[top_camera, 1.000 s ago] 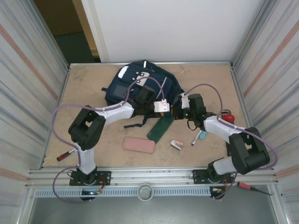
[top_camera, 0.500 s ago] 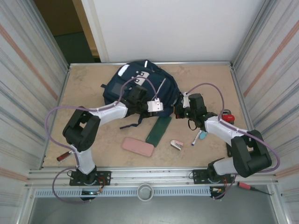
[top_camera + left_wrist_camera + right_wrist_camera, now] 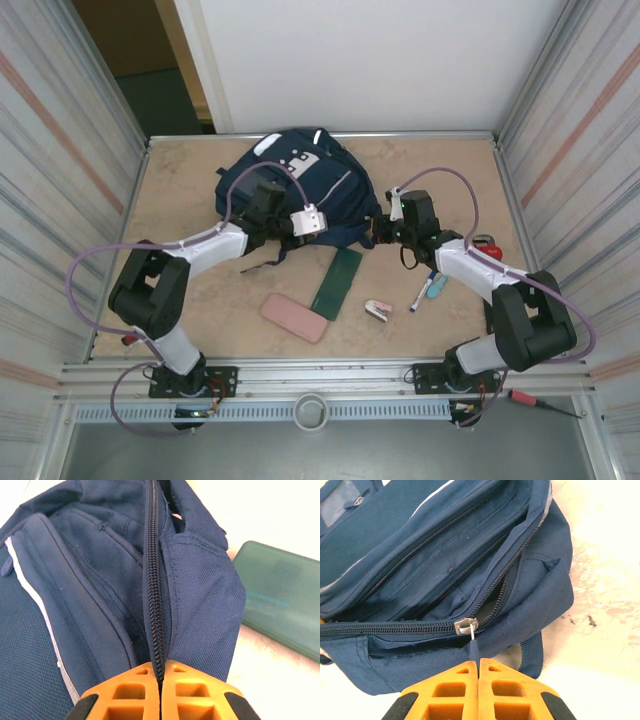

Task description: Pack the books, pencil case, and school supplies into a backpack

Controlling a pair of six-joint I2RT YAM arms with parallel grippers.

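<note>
The right jaws are clenched on the dark zip pull point(image 3: 473, 647) at the right side of the backpack point(image 3: 335, 200). The left jaws are pressed shut on its zipper point(image 3: 153, 605) seam. The backpack lies at the far middle of the table point(image 3: 180, 200). Toward the front edge lie a dark green box point(image 3: 338, 283) just beside the bag, a pink pencil case point(image 3: 296, 318), a pink-and-white item point(image 3: 378, 311), a marker point(image 3: 421, 293) and a teal item point(image 3: 437, 286).

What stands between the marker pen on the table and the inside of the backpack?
The backpack's zip: on one side of the slider the teeth are closed, on the other the mouth gapes only partly. The right fingers pinch the pull tab, the left fingers clamp the zip seam. Nothing covers the marker pen.
</note>
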